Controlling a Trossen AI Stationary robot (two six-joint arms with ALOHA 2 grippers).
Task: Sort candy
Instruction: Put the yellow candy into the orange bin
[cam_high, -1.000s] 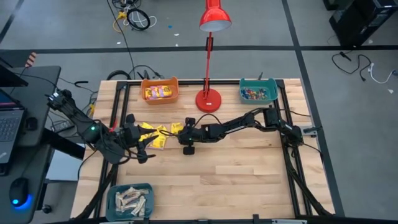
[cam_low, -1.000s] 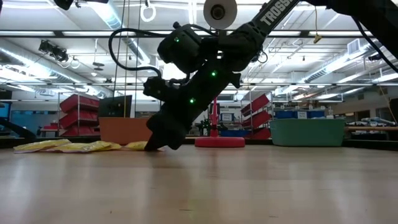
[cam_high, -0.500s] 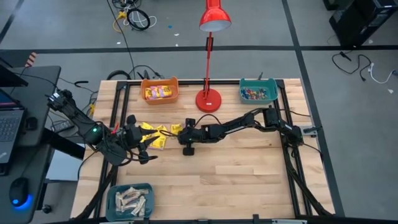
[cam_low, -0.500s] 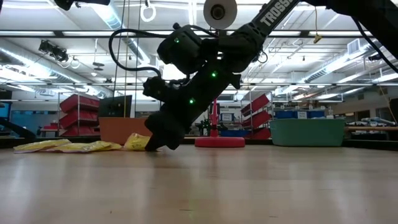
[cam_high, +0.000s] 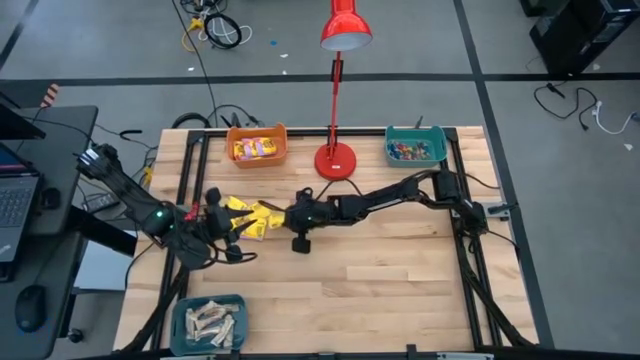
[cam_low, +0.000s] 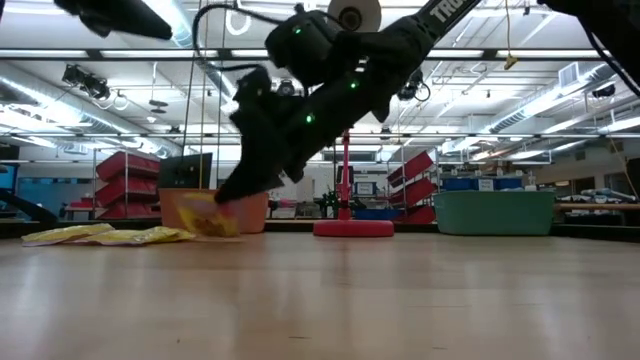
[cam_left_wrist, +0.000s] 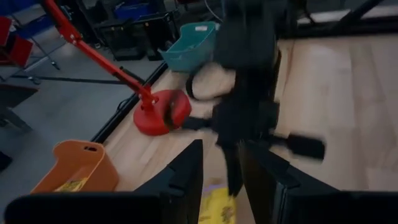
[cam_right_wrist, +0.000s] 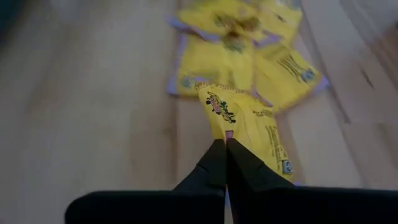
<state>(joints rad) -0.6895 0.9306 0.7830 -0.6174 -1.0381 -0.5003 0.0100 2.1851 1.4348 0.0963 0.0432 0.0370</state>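
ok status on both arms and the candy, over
Right end effector shut on a yellow packet, lifted off the table. Left end effector open, empty, beside the yellow pile. Path to the orange bin looks clear.

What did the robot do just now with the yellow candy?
The right gripper shut on a yellow packet and lifted it off the table, moving slightly toward the left gripper. The left gripper shifted only a little and stayed empty beside the yellow pile. The bins and the red lamp did not move.
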